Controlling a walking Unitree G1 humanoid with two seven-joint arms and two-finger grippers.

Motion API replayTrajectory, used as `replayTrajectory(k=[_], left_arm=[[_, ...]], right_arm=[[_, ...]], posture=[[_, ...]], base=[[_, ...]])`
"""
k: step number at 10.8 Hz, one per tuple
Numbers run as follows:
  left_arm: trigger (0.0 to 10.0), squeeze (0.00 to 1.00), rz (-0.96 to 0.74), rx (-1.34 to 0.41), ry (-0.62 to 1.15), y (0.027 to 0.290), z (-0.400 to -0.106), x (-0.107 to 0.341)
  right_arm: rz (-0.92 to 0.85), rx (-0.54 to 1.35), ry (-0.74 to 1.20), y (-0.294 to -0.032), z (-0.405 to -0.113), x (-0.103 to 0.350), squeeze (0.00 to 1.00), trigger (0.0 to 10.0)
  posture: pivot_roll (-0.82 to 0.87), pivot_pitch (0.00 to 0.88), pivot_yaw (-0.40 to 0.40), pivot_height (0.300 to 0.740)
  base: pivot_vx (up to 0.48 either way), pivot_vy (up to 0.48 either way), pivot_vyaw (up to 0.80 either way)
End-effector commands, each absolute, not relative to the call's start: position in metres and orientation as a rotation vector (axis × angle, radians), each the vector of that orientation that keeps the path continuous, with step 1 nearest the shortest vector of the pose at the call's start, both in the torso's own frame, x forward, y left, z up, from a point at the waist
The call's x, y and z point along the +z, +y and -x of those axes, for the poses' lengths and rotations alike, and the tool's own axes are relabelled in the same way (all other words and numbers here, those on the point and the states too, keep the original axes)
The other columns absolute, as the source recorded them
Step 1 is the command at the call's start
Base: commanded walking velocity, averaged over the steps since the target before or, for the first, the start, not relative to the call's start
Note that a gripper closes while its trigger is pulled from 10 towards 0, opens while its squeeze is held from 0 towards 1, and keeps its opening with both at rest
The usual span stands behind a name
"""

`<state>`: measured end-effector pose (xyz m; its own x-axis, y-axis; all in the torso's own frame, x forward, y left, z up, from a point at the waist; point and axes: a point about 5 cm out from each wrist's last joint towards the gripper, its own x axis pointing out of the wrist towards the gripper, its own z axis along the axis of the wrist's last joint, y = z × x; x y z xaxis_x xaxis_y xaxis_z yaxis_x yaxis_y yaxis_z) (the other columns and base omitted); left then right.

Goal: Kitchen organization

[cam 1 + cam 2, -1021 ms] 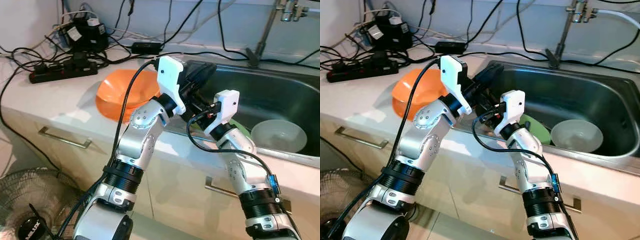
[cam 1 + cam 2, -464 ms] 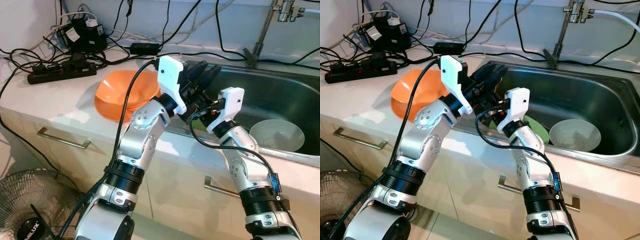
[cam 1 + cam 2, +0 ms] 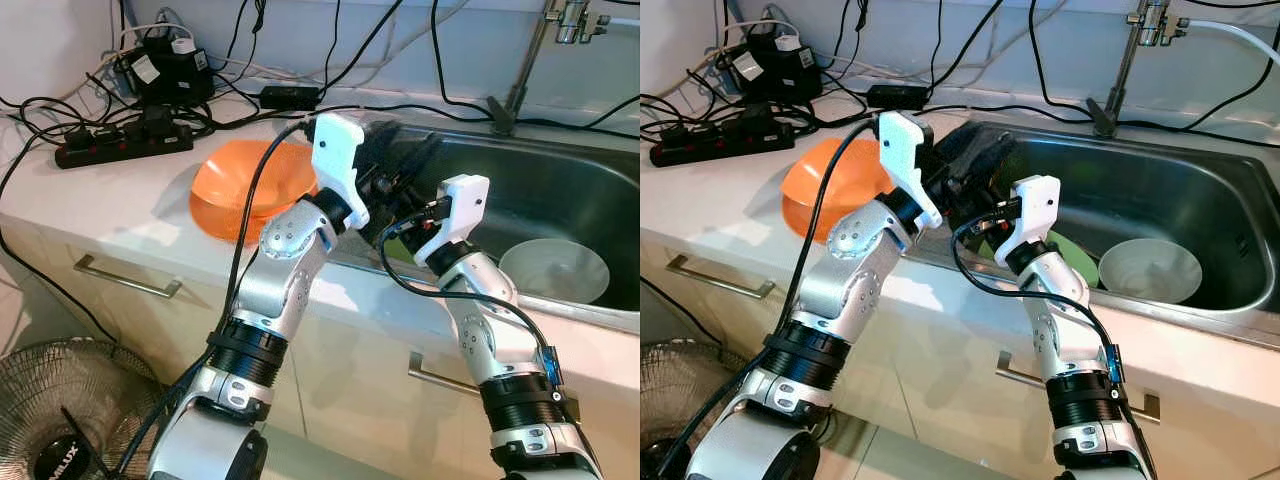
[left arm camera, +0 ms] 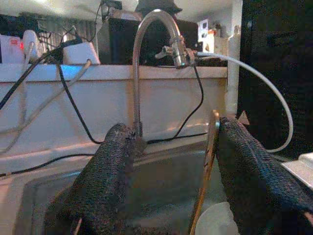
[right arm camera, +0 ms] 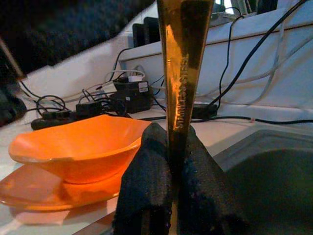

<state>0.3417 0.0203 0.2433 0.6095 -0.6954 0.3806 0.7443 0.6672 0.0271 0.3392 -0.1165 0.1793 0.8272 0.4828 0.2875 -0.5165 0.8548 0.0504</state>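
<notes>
- The tips of the left gripper are blurred against the dark sink wall in the head views
- The right gripper is cut off by the lower edge of its wrist view
- The top of the gold utensil is cropped by the upper edge
- The green plate is largely hidden behind the right arm
- The tap is cropped at the top
</notes>
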Motion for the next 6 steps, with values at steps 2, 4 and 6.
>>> replayTrajectory(k=[2, 4, 6], left_arm=[[10.0, 1.00, 0.125, -0.819, -0.407, 0.023, -0.343, 0.250], [10.0, 0.00, 0.137, -0.824, -0.414, 0.027, -0.339, 0.248], [10.0, 0.00, 0.151, -0.804, -0.406, 0.036, -0.336, 0.243]], right_arm=[[-0.146, 0.531, -0.236, -0.115, -0.340, 0.173, 0.00, 0.0], [-0.127, 0.482, -0.218, -0.119, -0.346, 0.170, 0.00, 0.0], [-0.083, 0.354, -0.175, -0.134, -0.363, 0.169, 0.00, 0.0]], posture=[[0.15, 0.015, 0.063, 0.740], [0.15, 0.014, 0.062, 0.740], [0.16, 0.008, 0.056, 0.740]], base=[[0.000, 0.000, 0.00], [0.000, 0.000, 0.00], [0.000, 0.000, 0.00]])
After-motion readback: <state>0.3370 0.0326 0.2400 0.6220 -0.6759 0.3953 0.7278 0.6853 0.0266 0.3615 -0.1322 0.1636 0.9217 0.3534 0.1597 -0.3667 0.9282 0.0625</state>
